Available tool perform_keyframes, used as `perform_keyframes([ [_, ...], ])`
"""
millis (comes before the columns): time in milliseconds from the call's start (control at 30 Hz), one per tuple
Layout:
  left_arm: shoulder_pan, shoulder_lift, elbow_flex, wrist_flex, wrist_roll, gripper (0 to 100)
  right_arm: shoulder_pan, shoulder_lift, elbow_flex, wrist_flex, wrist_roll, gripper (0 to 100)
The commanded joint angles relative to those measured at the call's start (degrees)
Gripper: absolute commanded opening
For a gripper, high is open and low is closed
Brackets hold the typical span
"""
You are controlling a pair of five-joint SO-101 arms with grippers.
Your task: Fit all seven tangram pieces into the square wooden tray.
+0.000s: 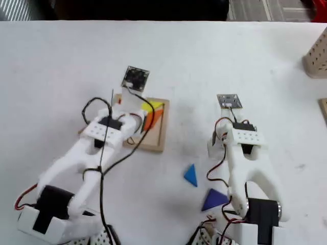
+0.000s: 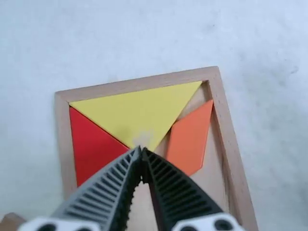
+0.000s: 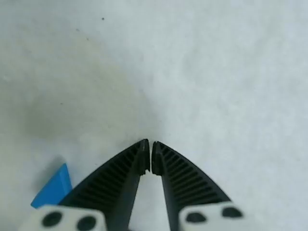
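**Q:** Where is the tray, and what does it hold?

**A:** The tray [image 1: 156, 146] lies on the table [image 1: 230, 51] left of centre. Three pieces lie flat in it. The yellow triangle [image 2: 139, 108] runs along one wall. The red triangle [image 2: 89, 144] touches it edge to edge. The orange piece [image 2: 190, 139] lies just beside the yellow triangle's other edge, with bare tray floor between the orange piece and the nearest wall.

**Q:** Which pieces are outside?

**A:** In the high view, the blue triangle [image 1: 190, 175] lies at 4 o'clock from the tray, well apart from it. The dark triangle [image 1: 214, 198] lies near the blue one, at 4 o'clock from it. Both lie flat on the table.

**Q:** What is the gripper status?

**A:** The left gripper [image 2: 142, 154] has its fingers pressed together and grips nothing. Its tips are over the tray, at the yellow triangle's corner. The right gripper [image 3: 149, 156] is also pressed together and empty, above bare table. The blue triangle is just beside one finger.

**Q:** What obstructs the view?

**A:** In the high view, the left arm [image 1: 76, 153] and its cable [image 1: 110, 163] cover the tray's 9 o'clock half. The right arm [image 1: 250, 163] stands at 3 o'clock from both loose triangles.

**Q:** What else is on the table?

**A:** A perforated block [image 1: 317, 56] stands at the table's edge, at 2 o'clock from the right arm.
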State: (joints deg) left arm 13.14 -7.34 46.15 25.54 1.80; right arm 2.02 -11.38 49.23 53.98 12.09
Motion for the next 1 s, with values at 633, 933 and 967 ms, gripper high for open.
perform_keyframes([
  [633,-0.6,-2.4,-0.4,-1.4,-0.4,2,-0.7,-2.3,-0.3,-0.4,0.8,2.5],
  [933,-0.6,0.7,-0.4,-3.9,-0.4,2,-1.5,-2.3,-0.3,-0.4,0.8,2.5],
  [967,-0.6,2.4,-1.9,-2.5,-0.4,2,-1.5,-2.3,-0.3,-0.4,0.8,2.5],
])
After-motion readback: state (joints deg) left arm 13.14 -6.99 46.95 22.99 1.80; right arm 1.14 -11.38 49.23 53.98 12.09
